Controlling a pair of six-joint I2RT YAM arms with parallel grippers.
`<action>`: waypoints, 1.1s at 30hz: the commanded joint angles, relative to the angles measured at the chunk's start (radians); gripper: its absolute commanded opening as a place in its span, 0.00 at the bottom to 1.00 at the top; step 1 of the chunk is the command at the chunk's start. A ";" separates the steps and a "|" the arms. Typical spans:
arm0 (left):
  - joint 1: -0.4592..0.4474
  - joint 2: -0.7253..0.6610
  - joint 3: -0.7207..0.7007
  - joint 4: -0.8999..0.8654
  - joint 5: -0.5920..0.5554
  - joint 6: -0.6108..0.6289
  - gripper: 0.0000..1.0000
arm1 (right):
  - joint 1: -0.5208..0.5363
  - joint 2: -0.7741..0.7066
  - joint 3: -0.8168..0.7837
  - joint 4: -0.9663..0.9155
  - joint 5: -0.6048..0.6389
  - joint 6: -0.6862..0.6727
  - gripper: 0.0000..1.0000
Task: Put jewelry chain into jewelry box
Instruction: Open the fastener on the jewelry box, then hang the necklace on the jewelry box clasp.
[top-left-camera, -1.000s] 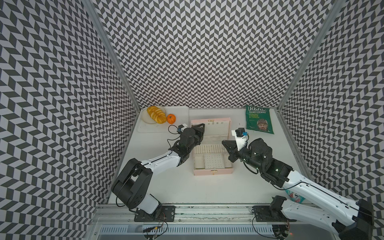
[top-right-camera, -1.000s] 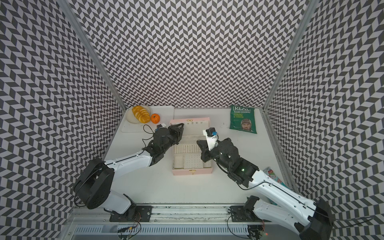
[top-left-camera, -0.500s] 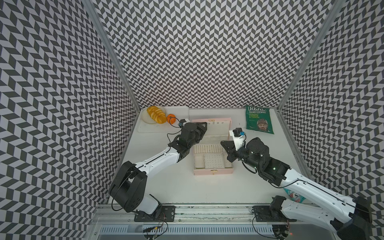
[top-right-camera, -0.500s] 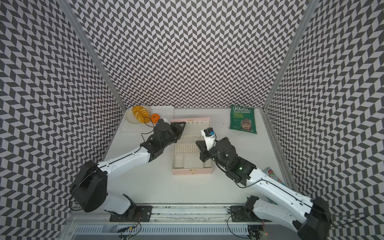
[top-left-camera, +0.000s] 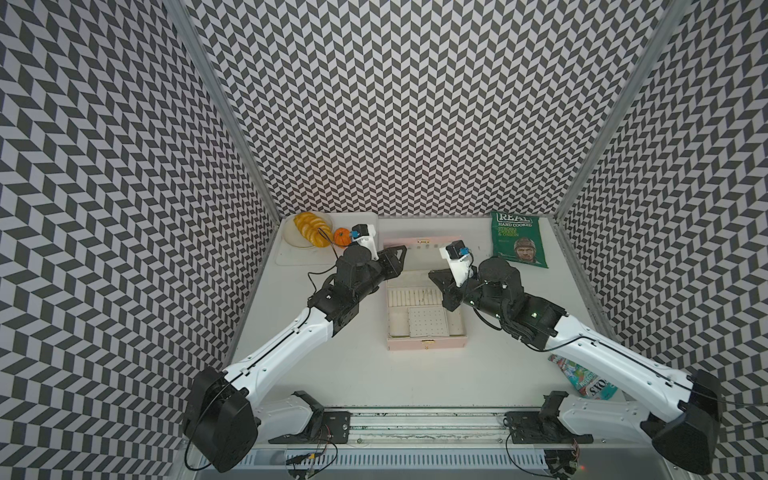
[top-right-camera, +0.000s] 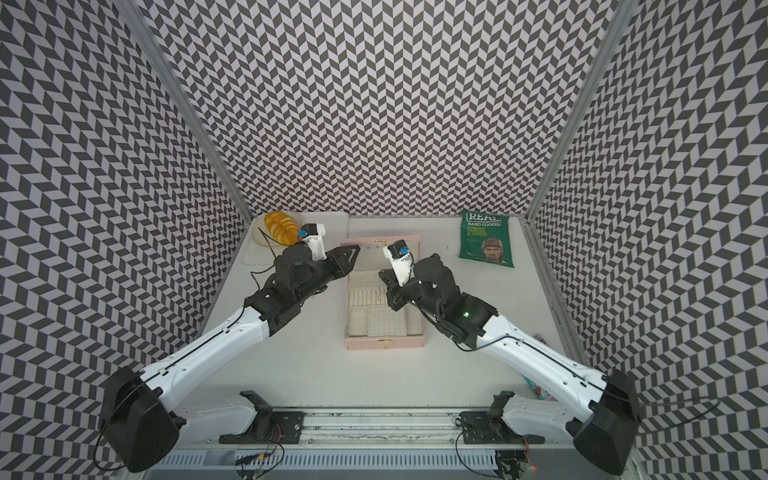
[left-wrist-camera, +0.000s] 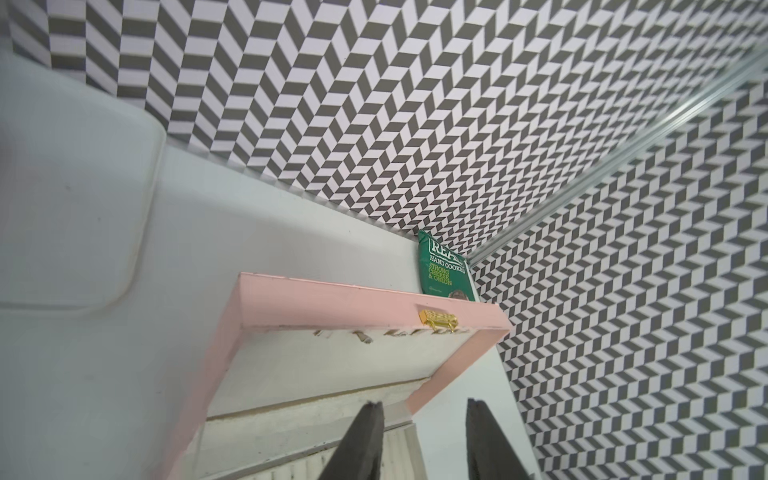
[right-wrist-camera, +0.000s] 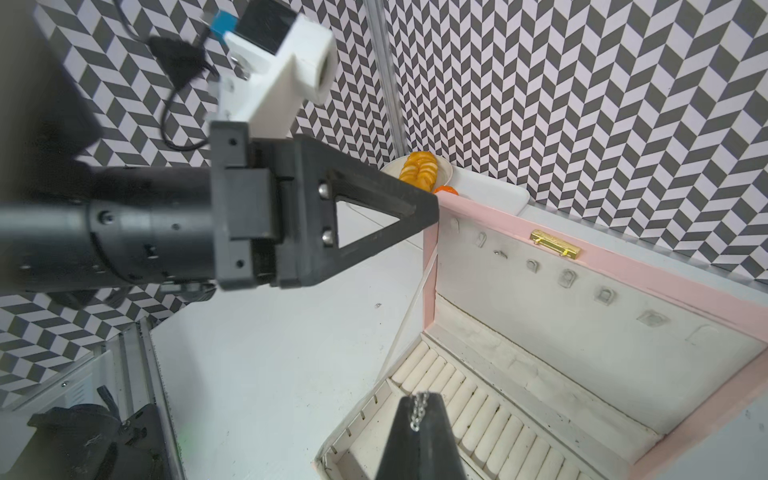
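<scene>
The jewelry chain (right-wrist-camera: 417, 417) is not yet inside the jewelry box (top-left-camera: 426, 345). It is pinched in the closed jaws of the right gripper (right-wrist-camera: 419, 398), above the ring rolls (right-wrist-camera: 478, 399) in the far part of the open box. Only a few fine silver links show; the rest is hidden. I judge that lowering and release are what is left. The left gripper (left-wrist-camera: 424, 399) is in the air in front of the lid, its jaws partly open and holding nothing that I can see.

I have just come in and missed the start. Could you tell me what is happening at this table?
A robot works at an open pink jewelry box. The right gripper is shut on the thin jewelry chain and holds it above the box's ring rolls. The left gripper, jaws apart, is in the air in front of the raised lid, not touching it. The chain is not yet in the box.
</scene>
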 joint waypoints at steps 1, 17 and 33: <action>-0.001 -0.058 -0.039 -0.004 0.077 0.211 0.38 | -0.007 0.025 0.057 -0.033 -0.032 -0.021 0.00; -0.041 -0.173 -0.235 0.180 0.304 0.399 0.28 | -0.007 0.067 0.153 -0.101 -0.069 0.005 0.00; -0.098 -0.093 -0.247 0.312 0.294 0.422 0.20 | -0.009 0.040 0.158 -0.107 -0.058 0.023 0.00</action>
